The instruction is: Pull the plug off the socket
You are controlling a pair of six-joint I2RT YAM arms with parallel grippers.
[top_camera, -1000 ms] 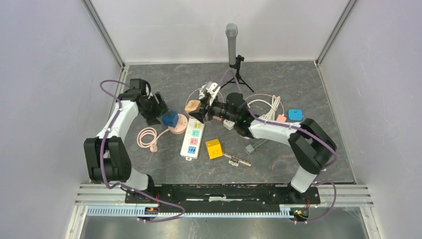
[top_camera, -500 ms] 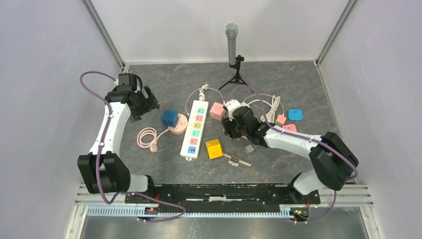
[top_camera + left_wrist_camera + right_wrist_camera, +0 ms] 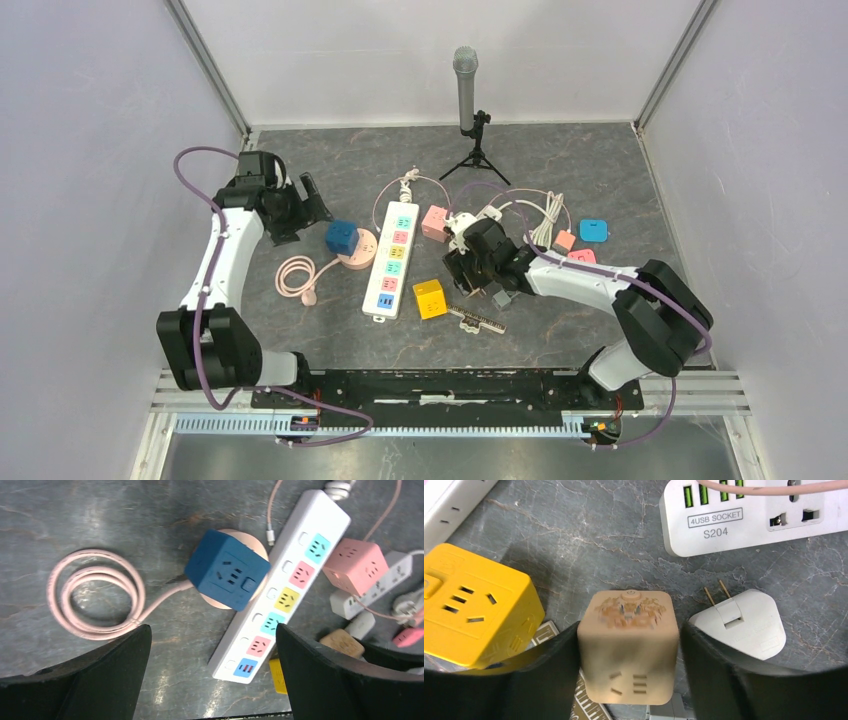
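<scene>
My right gripper (image 3: 466,266) (image 3: 628,652) is opening around a tan cube socket (image 3: 628,645), one finger on each side. It is letting go of the cube just right of the yellow cube socket (image 3: 430,298) (image 3: 469,610), over a ruler. The tan cube is hidden under the gripper in the top view. The white power strip (image 3: 390,262) (image 3: 285,580) lies at the centre with coloured outlets and nothing plugged in. My left gripper (image 3: 305,200) (image 3: 212,630) is open and empty, up left of the blue cube (image 3: 341,237) (image 3: 227,570), which sits on a round pink socket (image 3: 362,252).
A pink coiled cable (image 3: 296,275) lies left of the strip. A pink cube (image 3: 435,220), a white USB socket (image 3: 749,515), a white plug adapter (image 3: 741,622), white cables (image 3: 545,215) and a ruler (image 3: 478,318) crowd the centre right. A microphone stand (image 3: 467,90) is at the back.
My right gripper has carried the tan cube from the top of the power strip rightwards and nearer, beside the yellow cube. My left gripper has drawn back from the blue cube.
</scene>
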